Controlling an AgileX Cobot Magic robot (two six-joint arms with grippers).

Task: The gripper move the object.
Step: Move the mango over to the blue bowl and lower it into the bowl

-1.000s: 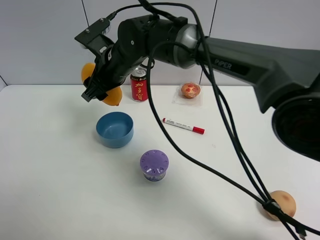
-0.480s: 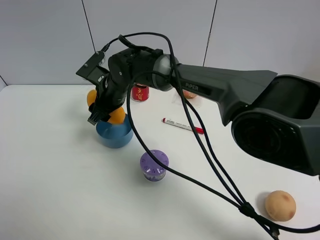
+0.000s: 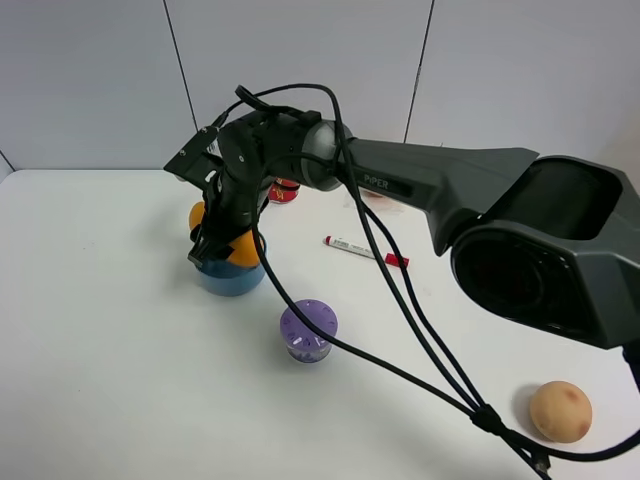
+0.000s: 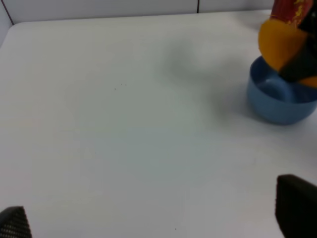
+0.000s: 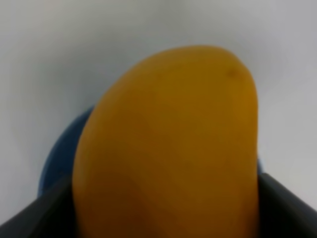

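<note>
My right gripper (image 3: 222,238) is shut on the orange-yellow mango (image 3: 240,250) and holds it just over the blue bowl (image 3: 228,278) at the table's left middle. In the right wrist view the mango (image 5: 168,144) fills the frame between the two dark fingers, with the bowl's blue rim (image 5: 59,153) behind it. The left wrist view shows the mango (image 4: 280,42) above the bowl (image 4: 277,101) from the side. My left gripper (image 4: 148,223) is open and empty over bare table, only its fingertips (image 4: 297,208) showing.
A red can (image 3: 283,188) stands behind the bowl. A red-capped marker (image 3: 366,251) lies to its right, a purple lidded cup (image 3: 308,331) in front. A wrapped pastry sits mostly hidden behind the arm. A round tan fruit (image 3: 560,410) lies at front right.
My right gripper has lowered the mango almost straight down, from higher up to just above the blue bowl. The left gripper's earlier position is not shown.
</note>
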